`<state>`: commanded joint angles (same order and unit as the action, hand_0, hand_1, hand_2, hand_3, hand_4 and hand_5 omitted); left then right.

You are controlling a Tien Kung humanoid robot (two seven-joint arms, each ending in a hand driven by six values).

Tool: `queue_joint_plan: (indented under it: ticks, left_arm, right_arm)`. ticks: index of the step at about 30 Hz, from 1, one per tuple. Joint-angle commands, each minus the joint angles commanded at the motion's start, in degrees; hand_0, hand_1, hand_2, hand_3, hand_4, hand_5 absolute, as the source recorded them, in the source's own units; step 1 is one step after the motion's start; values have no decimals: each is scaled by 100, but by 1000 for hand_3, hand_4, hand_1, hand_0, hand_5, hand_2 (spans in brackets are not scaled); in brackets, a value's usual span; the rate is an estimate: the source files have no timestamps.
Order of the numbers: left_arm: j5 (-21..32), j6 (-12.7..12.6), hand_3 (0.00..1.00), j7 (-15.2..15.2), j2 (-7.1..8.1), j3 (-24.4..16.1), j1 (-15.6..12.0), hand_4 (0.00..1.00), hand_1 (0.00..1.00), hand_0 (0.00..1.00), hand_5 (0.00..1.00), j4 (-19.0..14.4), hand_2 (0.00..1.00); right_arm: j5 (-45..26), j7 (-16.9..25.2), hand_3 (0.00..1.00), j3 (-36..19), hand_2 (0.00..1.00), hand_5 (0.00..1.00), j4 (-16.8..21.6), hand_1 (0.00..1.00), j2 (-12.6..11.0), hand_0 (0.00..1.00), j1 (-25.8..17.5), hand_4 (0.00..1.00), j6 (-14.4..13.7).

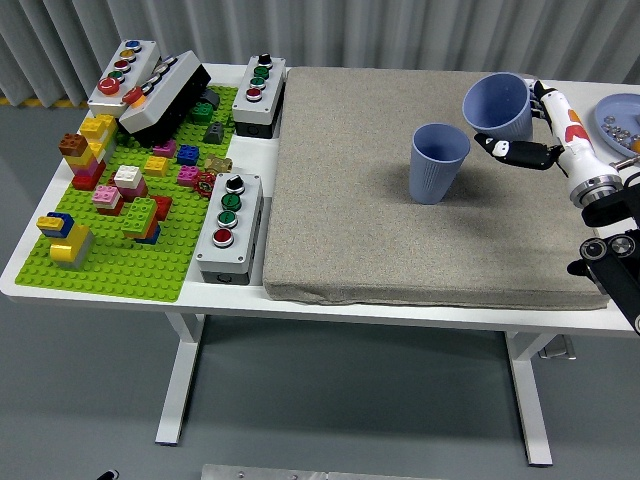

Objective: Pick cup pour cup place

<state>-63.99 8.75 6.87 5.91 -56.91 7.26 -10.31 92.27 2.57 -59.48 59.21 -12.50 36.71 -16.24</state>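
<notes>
1. Right hand (540, 130) comes in from the right edge, fingers clamped round the held blue cup (497, 104), thumb across its lower side
2. Held cup is up off the grey mat (420, 230), tipped w/ its mouth leaning left toward the second blue cup (438, 162), which stands upright on the mat, just below-left of it; the two don't touch
3. Step in hand, as I read it: pick is done, pour is starting. Tilt looks partial, rim not yet over the standing cup's mouth. Can't tell if anything is inside the held cup
4. Next move prob calls for: shift held cup a bit further left so its lip sits over the open mouth, then roll the wrist more, w/o knocking the standing cup
5. After that, cup back upright and set down on a free part of the mat beside the other
6. Left hand not in view
7. Brick board (120, 200) & button boxes (230, 225) on the left of the table (400, 305) are well apart, no part in this
</notes>
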Motion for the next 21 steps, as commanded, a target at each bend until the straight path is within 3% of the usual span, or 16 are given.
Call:
queue_joint_plan:
  ticks: [10,21]
  left_arm:
    - [1,-2,722,-1,8,-5,12,518,751,805,998,0,811]
    - [-7,-5,721,3,23,-8,8,515,751,806,998,0,811]
  right_arm:
    - [971,-63,540,378,485,166,-14,606,-170,700,135,671,-166]
    - [1269,-159,539,645,484,176,65,609,-258,706,292,674,-269]
